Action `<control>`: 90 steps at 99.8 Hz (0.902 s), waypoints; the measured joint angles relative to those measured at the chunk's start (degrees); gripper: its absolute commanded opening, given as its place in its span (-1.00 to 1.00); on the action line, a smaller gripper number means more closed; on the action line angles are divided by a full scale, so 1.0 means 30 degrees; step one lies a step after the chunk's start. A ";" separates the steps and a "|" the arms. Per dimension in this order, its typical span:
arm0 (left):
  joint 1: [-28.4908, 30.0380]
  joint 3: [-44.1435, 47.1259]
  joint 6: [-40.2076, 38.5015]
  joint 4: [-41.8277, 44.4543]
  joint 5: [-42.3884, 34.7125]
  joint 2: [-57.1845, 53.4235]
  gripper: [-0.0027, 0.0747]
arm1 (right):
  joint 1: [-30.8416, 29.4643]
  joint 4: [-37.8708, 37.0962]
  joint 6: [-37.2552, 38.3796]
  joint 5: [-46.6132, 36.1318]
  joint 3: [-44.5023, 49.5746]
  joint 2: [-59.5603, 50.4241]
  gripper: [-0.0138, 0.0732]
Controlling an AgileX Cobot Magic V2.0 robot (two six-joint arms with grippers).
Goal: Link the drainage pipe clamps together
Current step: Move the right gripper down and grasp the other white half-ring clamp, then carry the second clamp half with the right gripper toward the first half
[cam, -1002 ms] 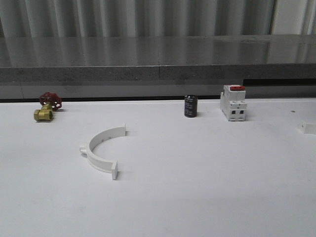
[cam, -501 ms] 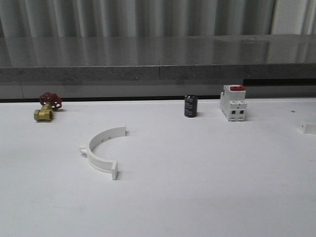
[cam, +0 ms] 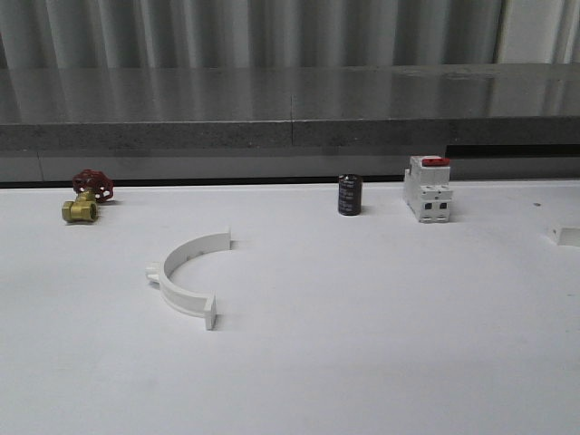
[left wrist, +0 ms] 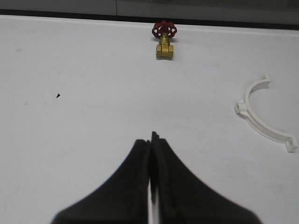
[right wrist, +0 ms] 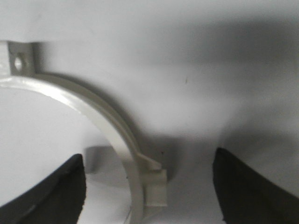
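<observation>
One white half-ring clamp point(cam: 186, 276) lies flat on the white table, left of centre, its open side facing right. In the left wrist view the same clamp point(left wrist: 261, 116) lies off to one side, well ahead of my left gripper point(left wrist: 152, 138), whose black fingers are pressed together with nothing between them. A second white clamp half point(right wrist: 100, 116) lies on the table directly under my right gripper point(right wrist: 149, 154). Its mid-arc tab point(right wrist: 154, 186) sits between the two wide-apart black fingers point(right wrist: 51, 189), which do not touch it. Its end tab with a hole point(right wrist: 19, 60) lies further off.
A brass valve with a red handwheel point(cam: 86, 198) stands at the back left. A black cylinder point(cam: 350, 195) and a white switch block with a red top point(cam: 428, 188) stand at the back. A small white piece point(cam: 566, 236) pokes in at the right edge.
</observation>
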 measured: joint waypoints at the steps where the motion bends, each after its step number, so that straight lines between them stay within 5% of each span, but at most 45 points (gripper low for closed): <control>1: 0.0000 0.0000 0.0000 0.0000 0.0000 0.0000 -0.98 | 0.0000 0.0000 0.0000 0.0000 0.0000 0.0000 0.27; 16: 0.0000 0.0000 0.0000 0.0000 0.0000 0.0000 -0.98 | 0.0000 0.0000 0.0000 0.0345 0.0000 0.0000 -0.30; 28: 0.0000 0.0000 0.0000 0.0000 0.0000 0.0000 -0.98 | 0.0000 0.0428 0.0000 0.0583 0.0000 0.0044 -0.49; 67: 0.0000 0.0000 0.0000 0.0000 0.0000 0.0000 -0.98 | 0.0089 0.1226 -0.0046 0.2050 -0.0866 0.0149 -0.55; 90: 0.0000 0.0000 0.0000 0.0000 0.0000 0.0000 -0.98 | 0.2471 0.1303 0.2004 0.3274 -0.2009 -0.0836 -0.55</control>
